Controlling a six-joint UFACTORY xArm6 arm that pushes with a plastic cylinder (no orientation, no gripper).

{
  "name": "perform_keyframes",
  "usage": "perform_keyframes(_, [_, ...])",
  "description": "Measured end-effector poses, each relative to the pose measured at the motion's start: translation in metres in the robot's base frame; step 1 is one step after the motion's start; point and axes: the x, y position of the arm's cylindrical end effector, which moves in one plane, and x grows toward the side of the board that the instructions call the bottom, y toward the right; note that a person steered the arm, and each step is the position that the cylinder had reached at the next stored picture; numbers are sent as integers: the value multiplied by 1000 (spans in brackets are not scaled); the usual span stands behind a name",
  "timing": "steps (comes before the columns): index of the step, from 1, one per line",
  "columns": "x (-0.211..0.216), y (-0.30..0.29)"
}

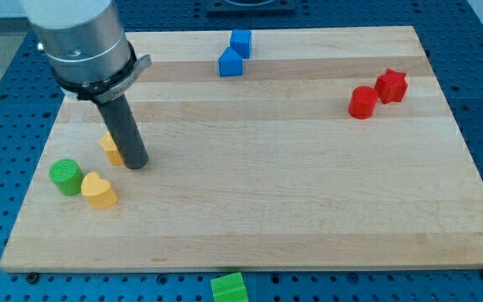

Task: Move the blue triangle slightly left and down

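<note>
Standing near the board's left edge, my tip (pixel 137 164) rested on the wood with nothing pressed against its end; a small yellow block (pixel 110 148) sat just beside the rod, partly hidden behind it, its shape unclear. The blue triangle (pixel 231 63) lay well away from there, up and to the view's right, close to the board's top edge and a little left of that edge's middle. Touching its upper right side sat a blue cube (pixel 241 41), nearer still to the top edge.

Since the triangle had to go left and down, the tip would, by my judgement, need to get round to the triangle's upper right side, exactly where the cube crowded it. That was the awkward part.

All the blocks looked like smooth, matte moulded plastic, light enough to slide easily on the pale, fine-grained wooden board (pixel 309 210). A green cylinder (pixel 65 176) and a yellow heart (pixel 98 190) sat near the left edge, towards the bottom-left corner. Two red blocks (pixel 377 93), one rounded and one star-like, touched each other towards the right edge. A green block (pixel 229 288) lay off the board, below its bottom edge.
</note>
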Motion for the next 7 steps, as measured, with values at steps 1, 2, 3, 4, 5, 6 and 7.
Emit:
perform_keyframes(1, [-19, 0])
perform_keyframes(2, [-82, 60])
perform_keyframes(3, [-164, 115])
perform_keyframes(4, [-227, 157])
perform_keyframes(5, [-236, 162])
perform_keyframes(6, [-235, 164])
perform_keyframes(7, [-236, 195])
